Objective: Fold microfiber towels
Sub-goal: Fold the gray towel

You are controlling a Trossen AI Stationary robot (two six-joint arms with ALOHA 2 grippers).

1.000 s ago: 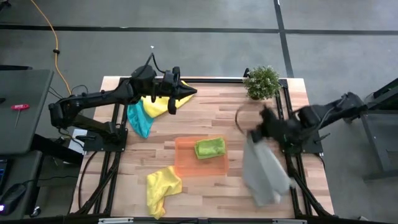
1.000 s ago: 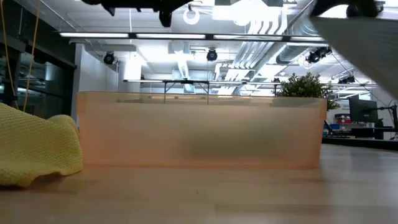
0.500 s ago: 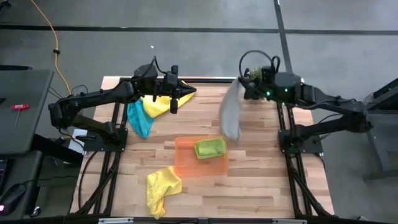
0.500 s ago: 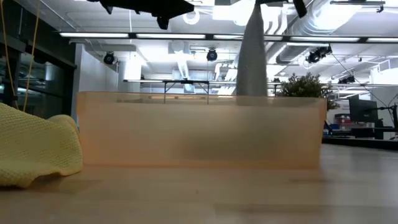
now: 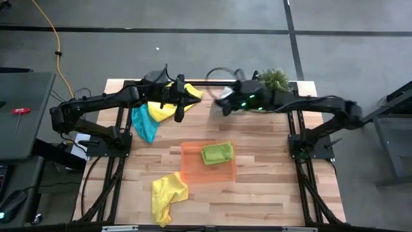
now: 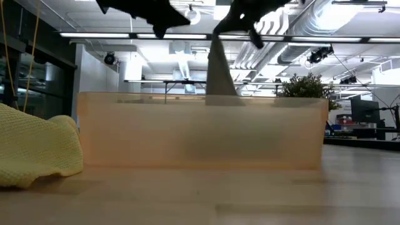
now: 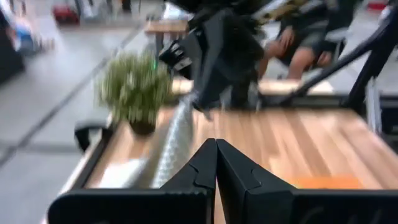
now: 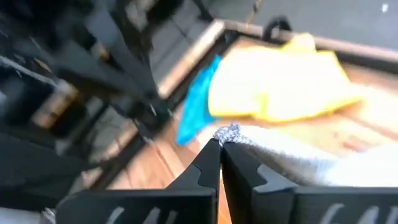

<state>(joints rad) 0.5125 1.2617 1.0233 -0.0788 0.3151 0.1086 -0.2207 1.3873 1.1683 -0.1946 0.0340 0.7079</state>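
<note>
Overhead, the high view shows the right gripper [image 5: 225, 106] above the far middle of the table [image 5: 270, 193], fingers pinched together on the grey towel [image 5: 222, 103], of which little shows from above; the left gripper [image 5: 179, 108] hangs just beside it, fingers shut and empty; behind the left fingers lie a yellow towel [image 5: 168, 106] and the teal towel [image 5: 143, 122], both crumpled; the lime green towel [image 5: 217, 153] sits compact in the orange tray [image 5: 193, 169], apparently folded; a second yellow towel [image 5: 167, 193] lies rumpled near the front edge, well apart from both sets of fingers.

From the low view, the grey towel [image 6: 219, 72] hangs straight down from the right fingers behind the tray wall [image 6: 200, 131]; the near yellow towel [image 6: 37, 153] is heaped beside it.

By the left wrist view, the left fingers [image 7: 199, 171] meet with nothing between them; the grey towel [image 7: 173, 140] dangles just ahead of them under the other gripper; a potted plant [image 7: 134, 87] stands beyond.

By the right wrist view, the right fingers [image 8: 208, 165] clamp a grey corner [image 8: 229, 132] at their tips; yellow [image 8: 280, 81] and teal [image 8: 196, 102] cloth lie beyond.

Judgement: one towel appears done; four remain, the grey one in hand.
</note>
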